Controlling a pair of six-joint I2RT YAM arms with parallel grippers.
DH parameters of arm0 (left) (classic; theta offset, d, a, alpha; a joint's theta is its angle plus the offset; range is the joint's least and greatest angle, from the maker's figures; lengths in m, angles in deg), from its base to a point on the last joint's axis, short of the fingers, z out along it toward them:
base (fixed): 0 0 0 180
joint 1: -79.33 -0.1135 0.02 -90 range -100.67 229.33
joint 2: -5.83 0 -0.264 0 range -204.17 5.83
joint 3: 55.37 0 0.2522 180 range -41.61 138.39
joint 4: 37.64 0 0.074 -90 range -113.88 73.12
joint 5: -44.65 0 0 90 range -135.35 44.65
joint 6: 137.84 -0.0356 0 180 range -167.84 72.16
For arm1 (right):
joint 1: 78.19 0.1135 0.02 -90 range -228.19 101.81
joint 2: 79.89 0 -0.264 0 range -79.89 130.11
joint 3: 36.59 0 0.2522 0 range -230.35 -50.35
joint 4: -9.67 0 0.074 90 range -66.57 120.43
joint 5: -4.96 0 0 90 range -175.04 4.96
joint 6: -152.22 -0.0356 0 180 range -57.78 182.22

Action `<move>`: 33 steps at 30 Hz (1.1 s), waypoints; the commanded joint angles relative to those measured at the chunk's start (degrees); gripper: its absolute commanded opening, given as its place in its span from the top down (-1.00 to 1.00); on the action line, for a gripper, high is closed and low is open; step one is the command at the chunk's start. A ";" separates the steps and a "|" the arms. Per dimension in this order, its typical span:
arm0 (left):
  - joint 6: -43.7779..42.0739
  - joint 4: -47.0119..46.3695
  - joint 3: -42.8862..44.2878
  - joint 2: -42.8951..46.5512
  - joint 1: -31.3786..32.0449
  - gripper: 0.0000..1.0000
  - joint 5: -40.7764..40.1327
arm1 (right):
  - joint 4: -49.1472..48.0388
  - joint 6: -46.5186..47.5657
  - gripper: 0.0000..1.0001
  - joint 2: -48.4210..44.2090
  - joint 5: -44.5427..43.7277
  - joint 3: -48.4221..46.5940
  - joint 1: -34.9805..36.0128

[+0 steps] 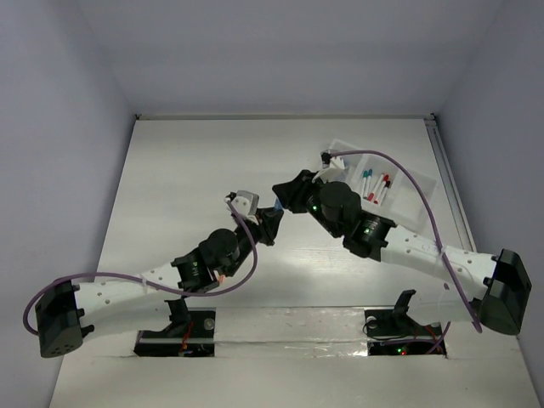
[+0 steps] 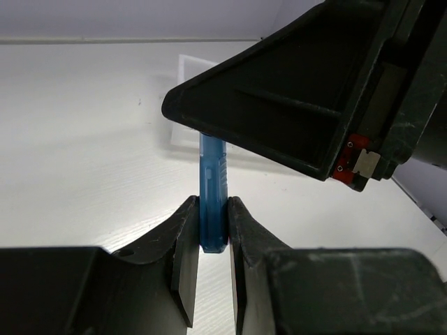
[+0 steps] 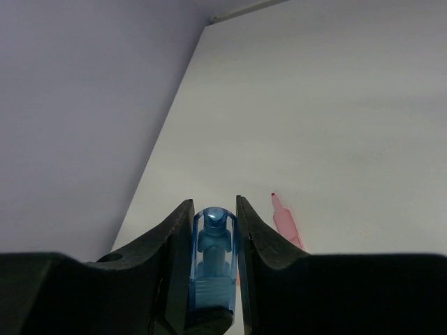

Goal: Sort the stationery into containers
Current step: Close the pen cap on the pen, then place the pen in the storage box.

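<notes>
Your white worktop (image 1: 187,170) sits between pale grey walls. Near its middle, both of your arms meet on 1 blue piece (image 2: 211,167). The left end effector (image 2: 212,209) is clamped on the near end, and the right end effector (image 3: 214,209) grips the other end, fingers tight on both sides. The tray (image 1: 412,204) lies far right, with pens (image 1: 374,185) in 1 compartment. A pink piece (image 3: 288,223) lies on the worktop beyond the right fingers

Long white plastic arm shells (image 1: 127,287), dotted with small holes, join round black motor housings (image 1: 223,248). A thin purple cable (image 1: 255,255) follows each arm. The left gripper (image 2: 211,209) has thick black fingers (image 2: 183,255); the right gripper (image 3: 213,209) carries a small red screwed plate (image 2: 349,157).
</notes>
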 commanded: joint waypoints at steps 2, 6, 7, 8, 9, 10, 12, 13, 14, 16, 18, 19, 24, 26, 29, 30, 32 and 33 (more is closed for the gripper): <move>2.24 -10.66 4.15 1.71 -0.56 0.84 4.70 | 4.28 -0.38 1.00 1.15 4.13 -1.49 -2.36; 4.00 -10.48 2.22 1.45 -0.56 0.30 5.85 | 2.96 -1.86 1.00 2.29 5.89 -3.96 -6.31; 4.26 -10.65 1.69 1.80 -0.56 0.14 6.29 | 2.61 -2.48 1.00 2.91 6.59 -4.40 -7.02; 4.26 -10.66 1.51 1.80 -0.56 0.14 6.29 | 2.52 -2.84 1.00 2.91 6.86 -4.41 -7.81; 4.26 -10.57 1.25 2.15 -0.56 0.02 6.38 | 2.43 -3.27 1.00 3.35 7.04 -4.76 -8.60; 4.26 -10.22 1.07 2.41 -0.56 -0.05 6.55 | 2.26 -3.63 1.00 3.70 7.65 -4.93 -10.26; 4.35 -9.95 0.28 3.38 -0.56 -0.21 6.82 | 2.08 -4.24 1.00 3.88 7.65 -5.11 -11.85; 4.35 -9.43 -0.07 3.82 -0.56 -0.25 6.99 | 1.99 -4.33 1.00 3.88 7.91 -5.20 -12.64; 4.44 -9.25 -0.60 4.26 -0.56 -0.28 6.99 | 2.08 -4.33 1.00 3.79 7.74 -5.37 -14.13; 4.53 -8.12 -1.13 5.66 -0.56 -0.48 7.17 | 3.39 -4.16 1.00 3.53 7.56 -5.81 -16.16; 4.70 -6.53 -1.74 7.68 -0.56 -0.75 7.34 | 5.23 -2.67 1.00 2.13 7.39 -5.46 -20.02; 4.79 -4.52 -2.00 8.56 -0.56 -0.79 7.52 | 6.72 -1.71 1.00 1.43 5.65 -5.29 -21.60; 6.11 3.92 -4.11 17.77 -0.56 -0.98 7.17 | 19.28 8.65 1.00 -6.73 -1.66 -2.48 -37.99; 7.33 8.31 -5.08 20.25 -0.56 -0.98 6.56 | 21.84 9.55 1.00 -8.59 2.01 -0.55 -46.18; 8.57 12.54 -6.13 24.47 -0.56 -0.98 6.20 | 21.77 10.17 1.00 -10.09 8.70 3.14 -59.73; 8.66 13.33 -6.31 25.35 -0.56 -0.98 6.12 | 21.77 10.95 1.00 -9.92 8.71 3.41 -61.59; 7.87 15.18 -6.58 27.98 -0.56 -0.98 6.03 | 21.77 11.75 1.00 -7.56 7.39 3.15 -64.93; 7.61 15.71 -6.93 28.78 -0.56 -0.98 5.59 | 21.85 12.79 1.00 -6.50 6.78 2.72 -65.47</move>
